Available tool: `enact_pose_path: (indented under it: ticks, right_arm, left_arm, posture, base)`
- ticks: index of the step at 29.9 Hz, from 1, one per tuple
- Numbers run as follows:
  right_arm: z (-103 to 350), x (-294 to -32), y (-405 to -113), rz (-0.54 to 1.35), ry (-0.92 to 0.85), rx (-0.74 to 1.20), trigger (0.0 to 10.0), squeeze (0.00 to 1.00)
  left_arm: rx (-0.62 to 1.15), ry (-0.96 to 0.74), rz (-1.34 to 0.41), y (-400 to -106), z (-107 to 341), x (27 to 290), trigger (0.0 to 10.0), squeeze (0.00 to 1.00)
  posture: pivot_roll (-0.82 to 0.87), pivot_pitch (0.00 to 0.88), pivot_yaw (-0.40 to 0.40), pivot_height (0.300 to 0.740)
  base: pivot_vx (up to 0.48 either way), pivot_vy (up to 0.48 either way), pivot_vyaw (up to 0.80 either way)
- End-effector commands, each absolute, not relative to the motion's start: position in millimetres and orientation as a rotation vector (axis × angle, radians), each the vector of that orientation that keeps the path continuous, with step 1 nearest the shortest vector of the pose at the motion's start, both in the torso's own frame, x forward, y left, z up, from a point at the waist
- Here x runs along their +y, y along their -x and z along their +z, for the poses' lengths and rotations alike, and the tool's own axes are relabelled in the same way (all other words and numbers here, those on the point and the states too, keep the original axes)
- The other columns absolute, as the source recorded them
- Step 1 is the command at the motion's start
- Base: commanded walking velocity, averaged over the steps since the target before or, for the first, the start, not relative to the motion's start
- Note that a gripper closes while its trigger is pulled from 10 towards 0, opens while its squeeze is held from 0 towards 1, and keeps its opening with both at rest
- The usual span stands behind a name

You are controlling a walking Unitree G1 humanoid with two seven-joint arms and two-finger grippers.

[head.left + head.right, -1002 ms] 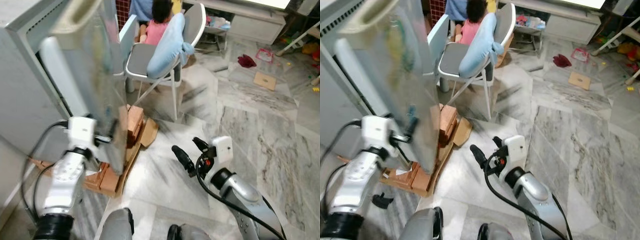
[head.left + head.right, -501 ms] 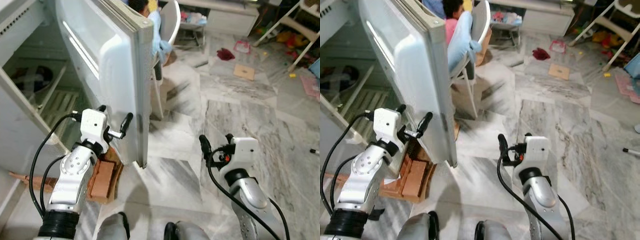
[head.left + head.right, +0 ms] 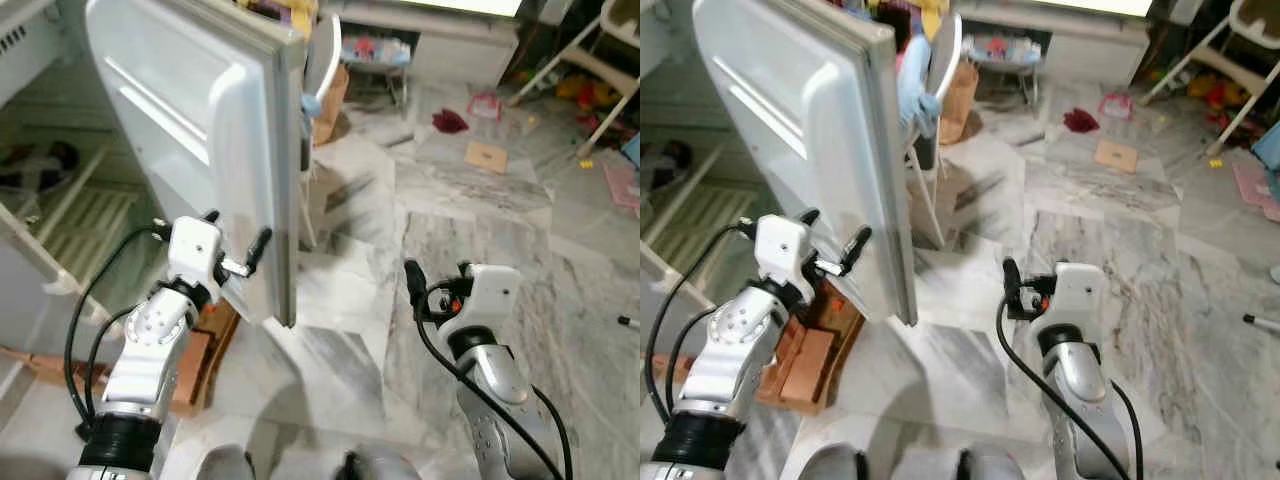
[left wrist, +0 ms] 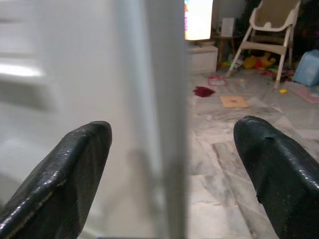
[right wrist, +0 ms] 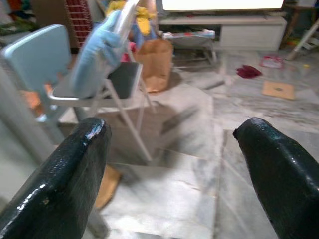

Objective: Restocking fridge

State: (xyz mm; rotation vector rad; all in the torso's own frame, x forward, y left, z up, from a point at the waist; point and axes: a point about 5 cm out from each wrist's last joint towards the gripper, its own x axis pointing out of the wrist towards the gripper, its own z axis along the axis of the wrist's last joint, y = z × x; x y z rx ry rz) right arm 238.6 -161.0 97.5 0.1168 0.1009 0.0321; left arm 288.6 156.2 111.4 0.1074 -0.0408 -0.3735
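- Left eye view: the fridge door (image 3: 200, 130) stands swung out from the cabinet, exposing the fridge interior (image 3: 60, 210) with its wire shelves. The left gripper (image 3: 238, 262) sits at the door's lower free edge, fingers apart and both on the inner side of that edge, not clamped on it. The right gripper (image 3: 425, 290) hangs over the marble floor (image 3: 460, 200), carrying nothing.
- Right eye view: wooden blocks (image 3: 805, 360) lie at the fridge base, just beside the left arm. A folding chair (image 3: 930, 90) stands behind the door's outer face.
- Left wrist view: the door's edge shows beyond the two fingers (image 4: 65, 169).
- Right wrist view: fingers (image 5: 75, 169) are spread wide, facing the chair and a paper bag (image 5: 154, 57); no stock item is held.
- Judgement: the step is opening the door. Push with the fingers against the inner face, keep clear of the blocks, and stop before the door meets the chair.
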Motion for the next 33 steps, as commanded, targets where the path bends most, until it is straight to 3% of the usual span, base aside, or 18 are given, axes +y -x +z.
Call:
enact_pose_path:
  ticks: [1, 10, 14, 18, 26, 33]
  right_arm:
    - [96.6, -166.8, -238.6, 0.013, -0.111, 0.111, 10.0, 0.00]
    - [89.2, -166.3, -243.9, 0.027, -0.125, 0.137, 10.0, 0.00]
    - [113.4, -157.8, -253.7, 0.079, -0.165, 0.069, 10.0, 0.00]
    - [97.6, -160.4, -260.1, 0.056, -0.163, 0.098, 10.0, 0.00]
    - [103.5, -163.8, -268.4, 0.028, -0.180, 0.071, 10.0, 0.00]
    - [102.9, -158.5, -263.8, 0.058, -0.117, 0.075, 10.0, 0.00]
  left_arm:
    - [-0.053, -0.114, -0.392, -289.9, 113.5, 148.7, 10.0, 0.00]
    - [-0.009, -0.140, -0.301, -294.3, 99.8, 153.5, 10.0, 0.00]
    - [-0.074, -0.143, -0.266, -311.2, 123.9, 161.2, 10.0, 0.00]
    - [-0.045, -0.150, -0.237, -316.4, 111.4, 167.4, 10.0, 0.00]
    - [-0.059, -0.171, -0.279, -321.3, 114.7, 157.2, 10.0, 0.00]
    - [-0.100, -0.147, -0.273, -304.8, 116.4, 152.5, 10.0, 0.00]
  posture:
    - [-0.02, 0.087, -0.024, 0.740]
    - [-0.03, 0.078, -0.040, 0.740]
    - [-0.03, 0.083, -0.045, 0.740]
    - [-0.01, 0.075, -0.039, 0.740]
    - [0.00, 0.061, -0.028, 0.740]
    - [-0.01, 0.045, -0.048, 0.740]
  base:
    - [0.454, 0.000, 0.00]
    - [0.423, 0.000, 0.00]
    - [0.000, 0.000, 0.00]
    - [0.064, 0.000, 0.00]
    - [0.201, 0.000, 0.00]
    - [0.000, 0.000, 0.00]
